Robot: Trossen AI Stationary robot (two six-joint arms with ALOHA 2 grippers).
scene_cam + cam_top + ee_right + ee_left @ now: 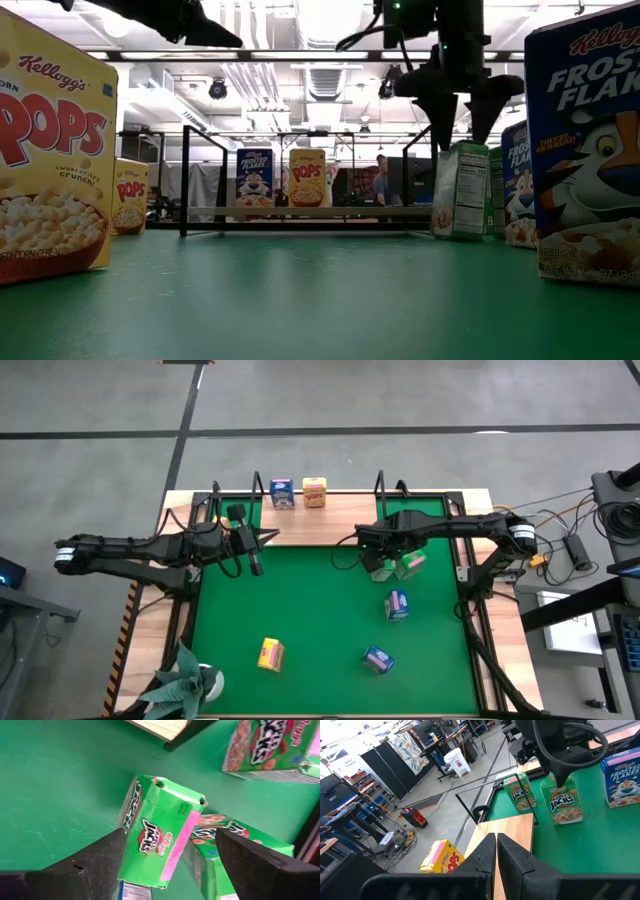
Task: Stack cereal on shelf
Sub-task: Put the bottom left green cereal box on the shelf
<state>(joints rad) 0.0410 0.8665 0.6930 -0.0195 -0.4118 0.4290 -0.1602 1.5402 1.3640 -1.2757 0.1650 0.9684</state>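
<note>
Three green cereal boxes stand close together on the green mat [300, 610]. My right gripper [170, 865] hangs open, pointing down, just above the nearest one [160, 830], a finger to either side of its top; in the low view its fingertips reach that box's top. The wooden shelf [340, 512] lies along the far edge. A blue box [282, 493] and a yellow box [314, 491] stand upright on it. My left gripper [265, 538] waits shut above the mat's far left corner, fingers together [496, 851].
Loose on the mat lie two blue boxes [396, 604] [377, 659] and a yellow one [270, 654]. Black wire uprights [184, 180] stand at the shelf's ends. A potted plant [185, 685] sits at the near left corner. Open mat lies mid-table.
</note>
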